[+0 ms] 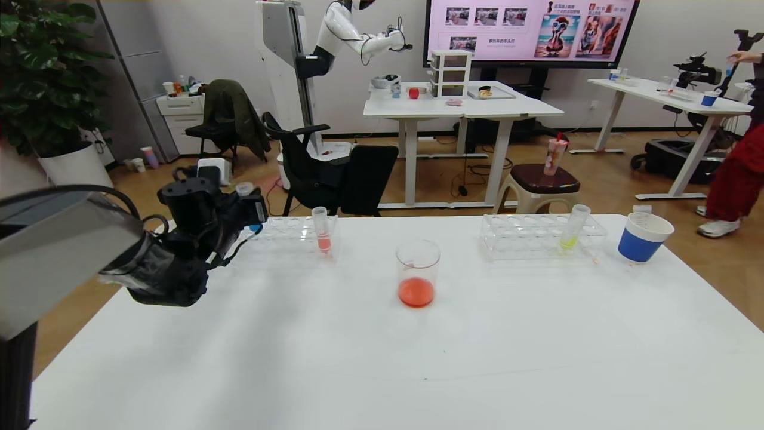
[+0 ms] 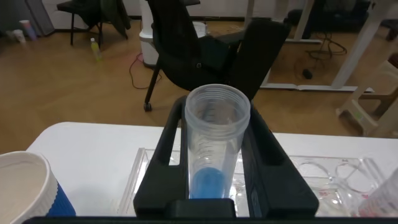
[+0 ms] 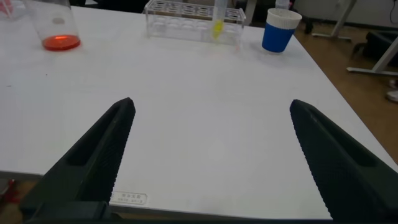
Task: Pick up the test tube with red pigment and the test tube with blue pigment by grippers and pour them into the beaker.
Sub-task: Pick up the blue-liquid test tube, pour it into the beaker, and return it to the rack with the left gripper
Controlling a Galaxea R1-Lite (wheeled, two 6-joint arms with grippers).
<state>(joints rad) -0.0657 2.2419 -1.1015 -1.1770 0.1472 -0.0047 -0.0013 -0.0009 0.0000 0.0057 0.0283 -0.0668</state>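
Note:
My left gripper [image 1: 250,209] is shut on the test tube with blue pigment [image 1: 243,189], held above the table's far left by the left tube rack [image 1: 286,230]. In the left wrist view the tube [image 2: 214,143] stands between the black fingers [image 2: 163,162], its mouth open and blue liquid at its bottom. The beaker [image 1: 418,272] stands mid-table with red-orange liquid in it; it also shows in the right wrist view [image 3: 56,28]. No tube with deep red liquid shows. My right gripper [image 3: 211,106] is open and empty over the table's near edge.
A tube with pale salmon-pink liquid [image 1: 322,230] stands in the left rack. A right rack [image 1: 537,236] holds a yellow-green tube [image 1: 573,230]. A blue-banded paper cup [image 1: 641,237] stands at the far right, another [image 2: 25,193] beside my left gripper.

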